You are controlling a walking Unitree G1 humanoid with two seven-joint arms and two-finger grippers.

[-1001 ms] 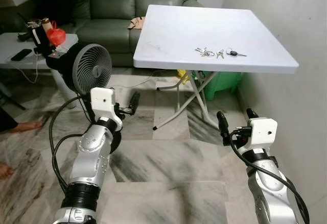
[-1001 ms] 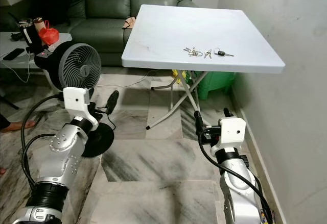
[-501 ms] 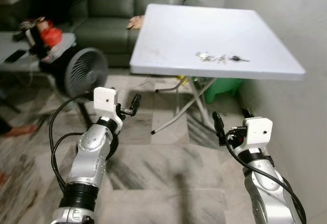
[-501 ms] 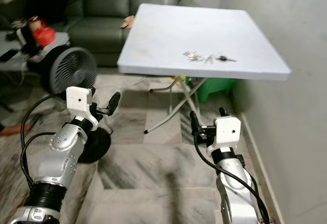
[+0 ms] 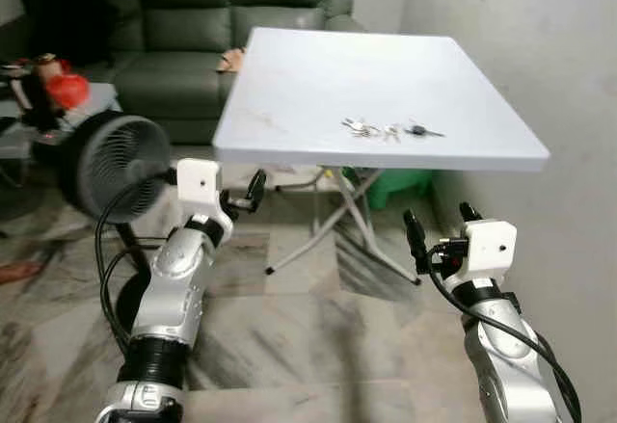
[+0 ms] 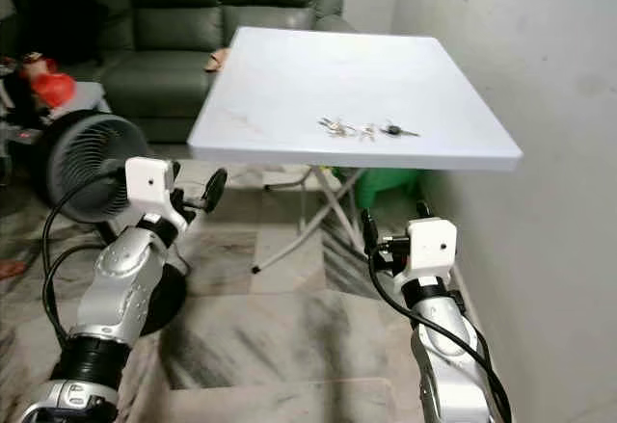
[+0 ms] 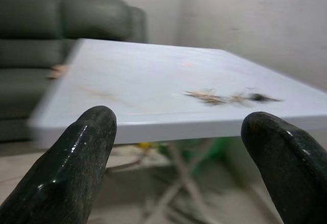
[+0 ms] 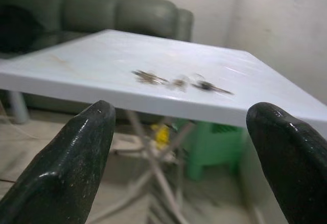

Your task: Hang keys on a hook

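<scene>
A bunch of keys [image 5: 386, 130] lies on the white folding table [image 5: 308, 86], toward its near right part, with a black-headed key [image 5: 417, 131] at the right end. The keys [image 8: 176, 82] appear past the right fingers, and blurred keys [image 7: 230, 98] past the left ones. My left gripper [image 5: 247, 195] is held up in front of the table's near left edge, open. My right gripper [image 5: 439, 233] is held up in front of the table's near right edge, open, with nothing between its fingers [image 8: 76, 157].
A grey standing fan [image 5: 111, 168] is on the floor at the left. A dark green sofa [image 5: 183, 28] stands behind the table. A side table [image 5: 39, 119] with red items is at far left. A wall [image 5: 540, 76] runs along the right; a green stool [image 5: 395, 184] sits under the table.
The camera has moved closer to the table and shifted; the table and keys now sit lower and more central. Both grippers stay raised and open.
</scene>
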